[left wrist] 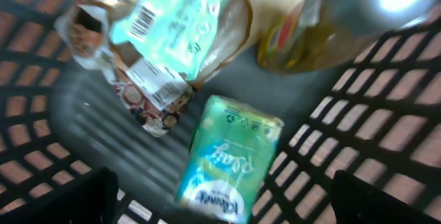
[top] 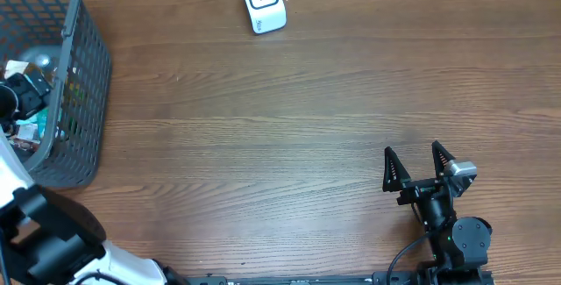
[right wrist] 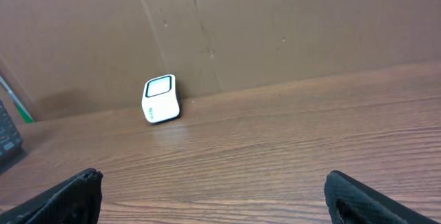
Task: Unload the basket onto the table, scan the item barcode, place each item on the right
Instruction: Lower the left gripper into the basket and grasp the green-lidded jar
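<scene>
- Inside the basket (top: pixel 88 74), the left gripper (left wrist: pixel 220 179) hung with its jaws spread wide and nothing gripped between them.
- Just ahead of it, apart from both fingers (left wrist: pixel 76 196), a green tissue pack (left wrist: pixel 227 158) lay on the basket floor.
- Beyond the pack, farther from the gripper, a teal packet (left wrist: pixel 182 17) showed a barcode toward the wrist camera. It lay over a labelled pouch (left wrist: pixel 148 96).
- To the right of these lay a bottle (left wrist: pixel 324 24) of yellowish liquid, blurred.
- Which of these was the item to scan could not be told.
- Over the table (top: pixel 263 145), the right gripper (top: pixel 412 149) stood with its jaws fully apart and empty.
- Ahead of it and to its left, well apart, the white scanner (top: pixel 263 3) stood at the far edge.
</scene>
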